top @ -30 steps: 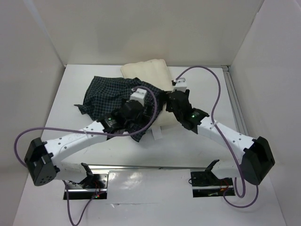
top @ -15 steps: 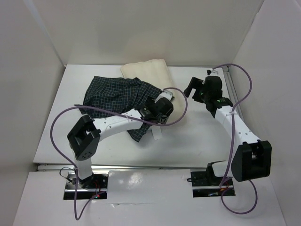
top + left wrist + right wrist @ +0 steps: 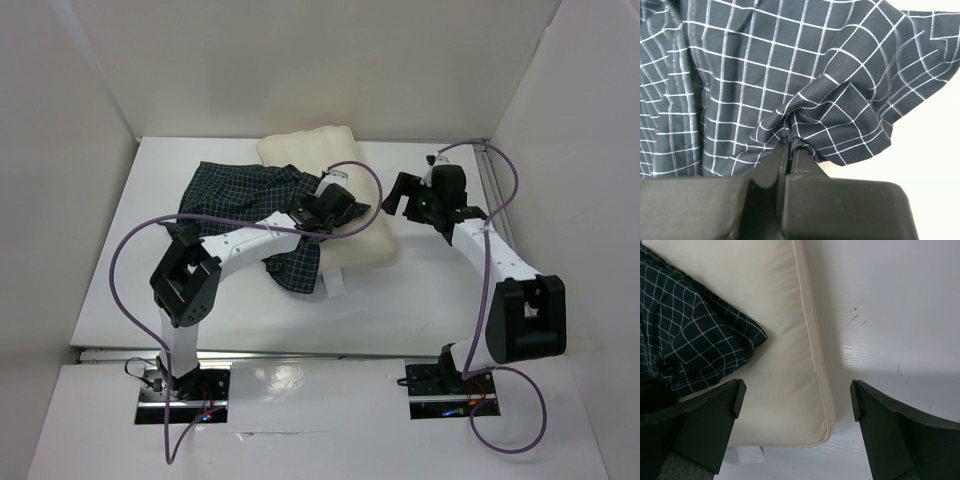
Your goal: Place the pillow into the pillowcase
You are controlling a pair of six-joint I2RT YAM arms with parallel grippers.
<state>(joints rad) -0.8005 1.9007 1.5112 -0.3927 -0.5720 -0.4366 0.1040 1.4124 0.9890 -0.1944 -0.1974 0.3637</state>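
Count: one pillow, one pillowcase, and two end effectors, both mine.
Pillow: lies on the bench at centre, running from far left to near right. Its far end and its right side are bare.
Pillowcase: crumpled, spread left of centre and draped over the pillow's left part. I cannot tell whether any of the pillow is inside it.
Left end effector: jaws fully closed, pinching a bunched fold of the pillowcase at its right edge. The check cloth puckers where it enters the jaws. In the top view this end effector sits over the middle of the pillow.
Right end effector: jaws wide apart, holding nothing. Below and between the fingers I see the pillow's piped right edge and near right corner, with a flap of pillowcase lying on it to the left. In the top view it sits just right of the pillow, apart from my left one.
Left arm: the elbow stands raised at the near left. The forearm runs right and far across the pillowcase to the centre.
Right arm: the elbow is at the near right. The forearm slants far and left, with the wrist turned left toward the pillow.
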